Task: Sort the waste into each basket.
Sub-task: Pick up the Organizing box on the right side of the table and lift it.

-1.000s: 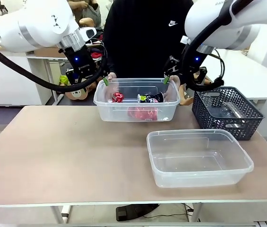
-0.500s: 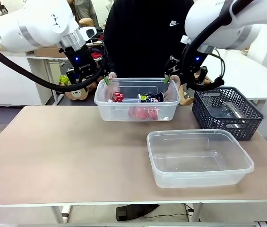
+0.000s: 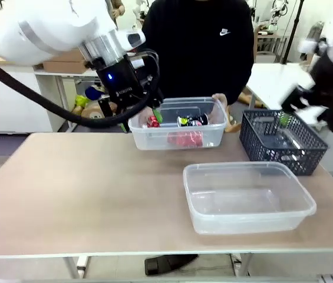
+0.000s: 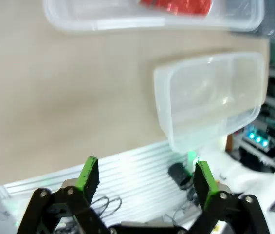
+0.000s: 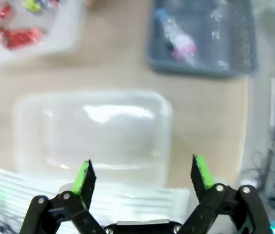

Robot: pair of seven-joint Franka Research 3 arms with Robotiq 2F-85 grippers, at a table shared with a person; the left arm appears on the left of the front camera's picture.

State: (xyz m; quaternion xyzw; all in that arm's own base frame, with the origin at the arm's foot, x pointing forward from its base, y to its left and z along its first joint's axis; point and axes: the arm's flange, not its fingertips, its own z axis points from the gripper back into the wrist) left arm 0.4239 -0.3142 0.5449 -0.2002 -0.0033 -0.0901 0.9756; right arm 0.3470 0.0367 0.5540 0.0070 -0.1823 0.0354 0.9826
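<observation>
The far basket (image 3: 178, 134) holds crushed red cans (image 3: 185, 139) and a black-and-green can (image 3: 191, 121); a person's hand (image 3: 219, 100) rests on its right rim. The near basket (image 3: 249, 197) stands empty. My left gripper (image 3: 139, 121) hangs open at the far basket's left end; the left wrist view shows it open (image 4: 147, 178) above the table, with the near basket (image 4: 210, 97) ahead. My right gripper (image 3: 287, 117), blurred, is over the dark lattice basket. In the right wrist view it stands open (image 5: 144, 178) above the near basket (image 5: 93, 131), empty.
A dark lattice basket (image 3: 281, 141) at the right holds a clear bottle (image 5: 176, 39) with a blue cap and pink label. The person in black stands behind the far basket. Bare tabletop (image 3: 78, 188) spreads across the left and front.
My right gripper has swung from the far basket's right end out to the right, above the dark basket. My left gripper has shifted right beside the far basket's left end.
</observation>
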